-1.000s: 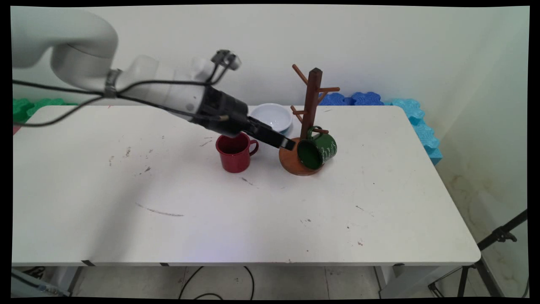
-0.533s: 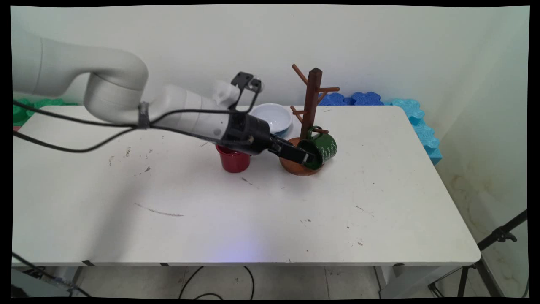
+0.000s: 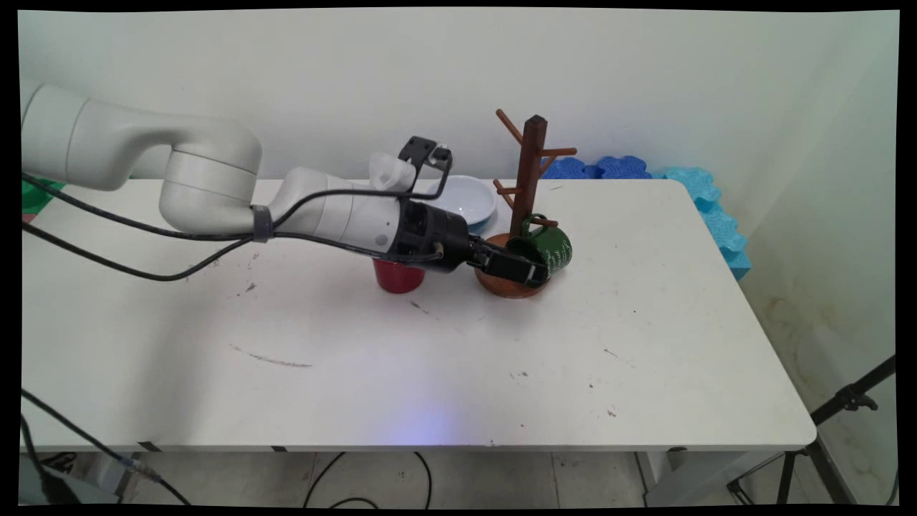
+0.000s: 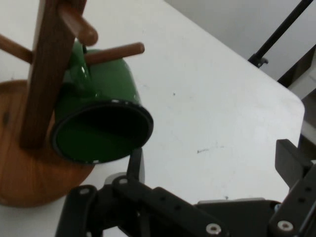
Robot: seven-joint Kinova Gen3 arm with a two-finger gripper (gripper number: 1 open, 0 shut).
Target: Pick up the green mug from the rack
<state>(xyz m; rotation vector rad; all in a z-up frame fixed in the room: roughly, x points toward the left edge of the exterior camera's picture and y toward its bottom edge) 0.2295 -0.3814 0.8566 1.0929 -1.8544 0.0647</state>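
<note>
Since a second ago my arm has dropped and reached further right: then my claw hung above the red cup's handle, short of the rack; half a second ago it had reached the green mug's mouth, and now it sits a little lower and further in at that mouth. Nothing on the table has shifted.

Going from the left, the white table (image 3: 215, 373) shows scuffs and a long grey streak. Next comes the red cup (image 3: 396, 276), upright, mostly hidden behind my wrist. Behind it, toward the wall, sits a white bowl (image 3: 469, 195). Then my claw (image 3: 531, 272), stretched low and slanting down over the wooden mug tree's (image 3: 531, 168) round base, its tip at the green mug's (image 3: 553, 247) rim.

The mug hangs by its handle from a low peg, tilted so its dark mouth faces me and slightly downward, its lower edge just above the base. From my hand camera the claw (image 4: 210, 170) stands wide open and holds nothing: one finger (image 4: 136, 165) rises just below the green mug's (image 4: 106, 106) rim, close to touching it, though I cannot tell whether it does; the other finger shows far off at the picture's right edge. The mug tree's post (image 4: 47, 74) stands beside the mug.

Further right, blue foam blocks (image 3: 698, 193) line the table's far corner.
</note>
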